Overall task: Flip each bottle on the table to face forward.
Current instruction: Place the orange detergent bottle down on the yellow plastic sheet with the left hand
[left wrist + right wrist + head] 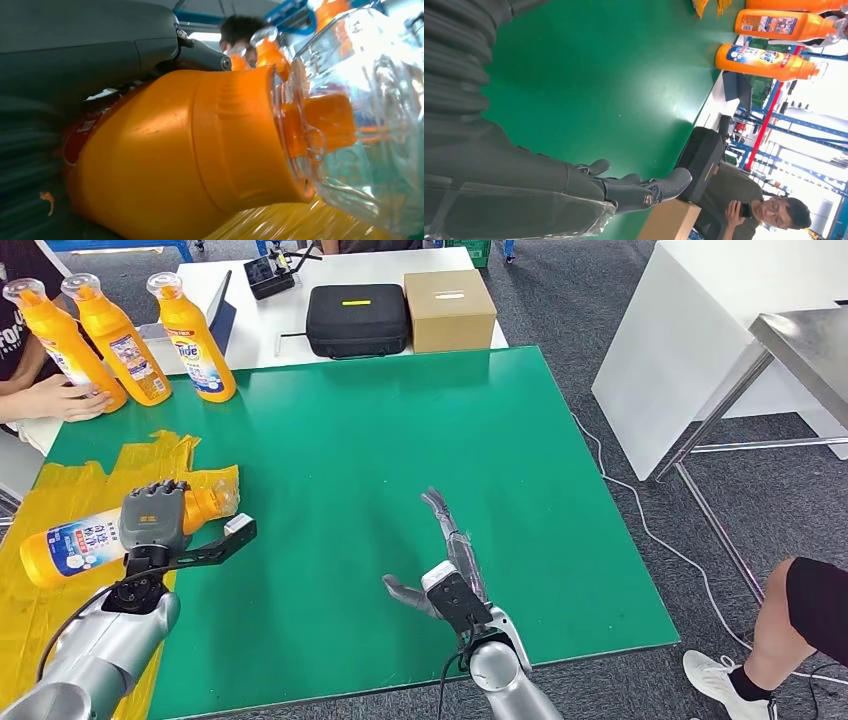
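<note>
Orange bottles (190, 338); green table (400, 460); yellow plastic sheet (60, 490).

My head view is evenly bright and sharp, with only soft shadows on the green table mat (400, 460). At my left wrist the clear plastic bottle cap (360, 115) glares and blurs toward three o'clock. My right wrist view washes out white between two and three o'clock.

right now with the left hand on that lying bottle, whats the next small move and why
Probably lower the bottle onto the yellow plastic sheet and let it go. The left hand has its fingers wrapped over the bottle's body, so the grasp looks set, and the bottle is still in the air on its side while three bottles stand at the table's far edge. The right hand hovers open above the green table.
</note>
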Tool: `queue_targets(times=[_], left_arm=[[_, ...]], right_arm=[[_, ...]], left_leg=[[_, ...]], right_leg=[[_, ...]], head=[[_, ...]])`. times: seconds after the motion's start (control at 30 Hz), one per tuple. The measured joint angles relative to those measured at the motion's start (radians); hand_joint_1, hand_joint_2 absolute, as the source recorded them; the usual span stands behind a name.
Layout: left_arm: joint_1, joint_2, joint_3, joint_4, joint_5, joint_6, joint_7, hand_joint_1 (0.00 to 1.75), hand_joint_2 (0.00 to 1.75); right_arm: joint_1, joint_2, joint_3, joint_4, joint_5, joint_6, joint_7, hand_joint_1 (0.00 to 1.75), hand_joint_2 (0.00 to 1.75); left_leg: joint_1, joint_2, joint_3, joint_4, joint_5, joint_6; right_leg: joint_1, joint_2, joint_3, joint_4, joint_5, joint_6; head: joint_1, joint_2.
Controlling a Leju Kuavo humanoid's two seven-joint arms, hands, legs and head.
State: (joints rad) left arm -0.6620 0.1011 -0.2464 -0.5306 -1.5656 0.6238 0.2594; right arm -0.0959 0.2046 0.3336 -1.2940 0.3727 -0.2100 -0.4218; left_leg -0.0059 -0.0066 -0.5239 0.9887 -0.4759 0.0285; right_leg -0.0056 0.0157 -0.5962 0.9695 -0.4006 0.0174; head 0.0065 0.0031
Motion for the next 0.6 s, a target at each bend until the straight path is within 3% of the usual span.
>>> queue_targets(times=[0.03,0.2,0.47,0.6], left_arm=[[-0.001,0.0,0.004,0.008,0.0,-0.005,0.007,0.0,1.75],[-0.013,-0.002,0.035,0.048,0.016,-0.101,0.045,0.0,1.75],[-0.015,-0.031,0.119,0.08,0.042,-0.173,-0.023,0.0,1.75],[-0.013,-0.057,0.176,0.081,0.079,-0.178,-0.111,0.0,1.75]], right_arm=[[0.0,0.0,0.0,0.0,0.001,0.0,0.001,0.0,1.75],[0.003,0.001,-0.002,0.0,0.012,0.006,0.012,0.0,1.75],[0.006,0.004,-0.017,0.0,-0.01,0.026,0.026,0.0,1.75],[0.012,0.008,-0.028,0.0,-0.023,0.034,0.03,0.0,1.75]], left_leg=[[0.0,0.0,0.0,0.0,0.0,0.0],[0.0,0.0,0.0,0.0,0.0,0.0],[0.0,0.0,0.0,0.0,0.0,0.0],[0.0,-0.001,0.0,0.0,0.0,0.0]], right_leg=[[0.0,0.0,0.0,0.0,0.0,0.0],[0.0,0.0,0.0,0.0,0.0,0.0],[0.0,0.0,0.0,0.0,0.0,0.0],[0.0,0.0,0.0,0.0,0.0,0.0]], head=[[0.0,0.0],[0.0,0.0],[0.0,0.0],[0.0,0.0]])
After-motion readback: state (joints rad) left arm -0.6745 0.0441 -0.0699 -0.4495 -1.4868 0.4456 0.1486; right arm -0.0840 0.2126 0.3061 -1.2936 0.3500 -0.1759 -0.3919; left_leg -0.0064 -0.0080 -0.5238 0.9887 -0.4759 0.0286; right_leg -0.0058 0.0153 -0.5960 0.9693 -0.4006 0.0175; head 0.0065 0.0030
